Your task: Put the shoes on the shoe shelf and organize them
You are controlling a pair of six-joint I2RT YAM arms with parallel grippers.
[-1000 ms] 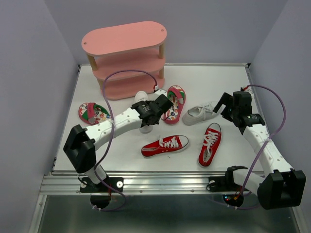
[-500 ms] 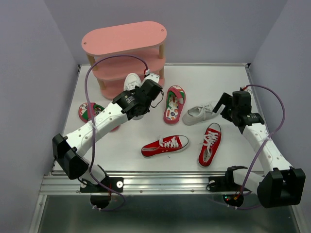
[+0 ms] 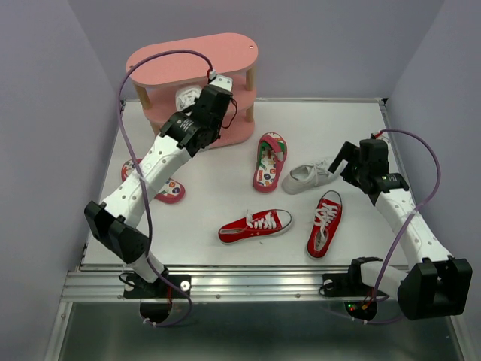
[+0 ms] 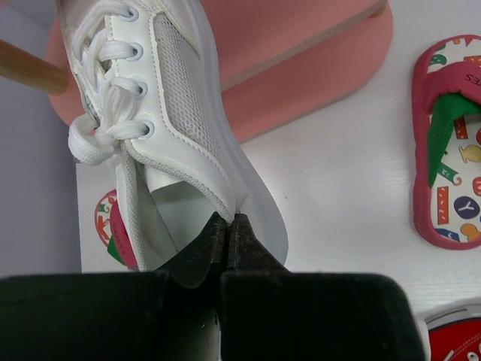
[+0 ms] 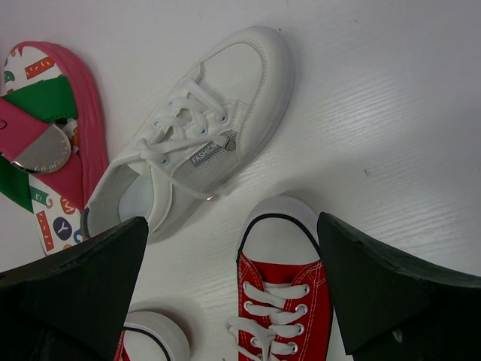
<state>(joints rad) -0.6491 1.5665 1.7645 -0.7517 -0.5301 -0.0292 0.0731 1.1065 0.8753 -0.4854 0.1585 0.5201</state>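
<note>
1. Nearest the arm bases, one red sneaker (image 3: 255,225) is laid crosswise on the table (image 3: 353,128). The other red sneaker (image 3: 325,223) is set to its right, toe pointing away.
2. The right gripper (image 5: 231,226) is held with its fingers spread wide and nothing between them, above a loose white sneaker (image 5: 195,143) and the other red sneaker's toe.
3. A flip-flop (image 3: 270,160) is seen just left of the loose white sneaker. A second flip-flop (image 3: 169,189) is partly hidden under the left arm.
4. The left gripper (image 4: 229,226) is pinched on the heel rim of a held white sneaker (image 4: 176,113).
5. Farthest back, the held white sneaker is carried at the middle tier of the shoe shelf (image 3: 192,56). Whether it rests on the board cannot be told.
</note>
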